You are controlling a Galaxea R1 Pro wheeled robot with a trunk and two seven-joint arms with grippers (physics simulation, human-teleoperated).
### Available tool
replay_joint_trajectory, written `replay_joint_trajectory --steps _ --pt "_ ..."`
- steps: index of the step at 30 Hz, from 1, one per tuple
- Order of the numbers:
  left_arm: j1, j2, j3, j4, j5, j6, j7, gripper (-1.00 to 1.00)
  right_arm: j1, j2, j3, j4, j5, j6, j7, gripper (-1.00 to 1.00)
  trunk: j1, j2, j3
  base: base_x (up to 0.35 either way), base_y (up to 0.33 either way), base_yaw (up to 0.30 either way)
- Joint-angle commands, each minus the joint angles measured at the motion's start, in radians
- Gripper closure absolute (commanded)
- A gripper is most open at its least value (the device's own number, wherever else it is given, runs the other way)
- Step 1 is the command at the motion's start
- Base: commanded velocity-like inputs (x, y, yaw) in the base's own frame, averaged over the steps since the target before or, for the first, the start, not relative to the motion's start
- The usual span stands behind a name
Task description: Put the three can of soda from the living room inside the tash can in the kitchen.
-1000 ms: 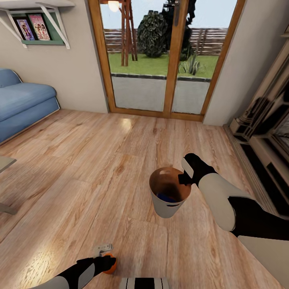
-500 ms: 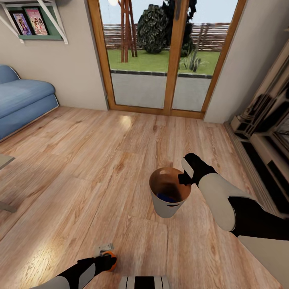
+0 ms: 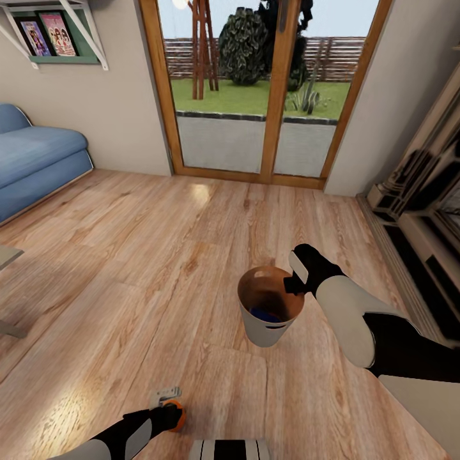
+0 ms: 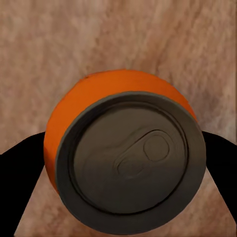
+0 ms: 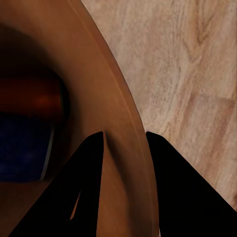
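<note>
Warm orange-brown plank floor (image 3: 128, 268) runs up to wood-framed glass doors (image 3: 262, 96), with a blue sofa (image 3: 35, 163) at the left wall. Over this floor the right gripper (image 3: 295, 281) is clamped on the rim of the small light grey tapered bucket with glossy brown inside (image 3: 268, 322); one finger is inside the wall and one outside. At the bottom of the bucket lie a blue soda can (image 3: 263, 314) and a reddish soda can (image 5: 29, 96). Low near the robot, the left gripper (image 3: 171, 415) holds the orange soda can with a silvery top (image 4: 126, 153) between its black fingers (image 4: 19, 182).
</note>
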Motion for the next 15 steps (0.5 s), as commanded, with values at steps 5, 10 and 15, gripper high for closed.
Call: replay_joint_trajectory --steps 5,10,15 --pt "0.000 0.000 0.000 0.001 -0.002 -0.001 -0.001 1.00 0.000 0.001 -0.003 0.000 -0.013 0.000 0.005 1.00 0.000 0.000 0.000 0.000 0.000 0.000" --pt "0.000 0.000 0.000 0.000 -0.002 -0.011 -0.001 1.00 0.000 0.000 -0.003 0.000 -0.012 0.000 0.005 1.00 0.000 0.000 0.000 0.000 0.000 0.000" --pt "0.000 0.000 0.000 -0.001 -0.002 -0.035 -0.002 1.00 0.000 0.000 -0.003 0.000 -0.012 0.000 0.005 1.00 0.000 0.000 0.004 0.000 0.000 0.000"
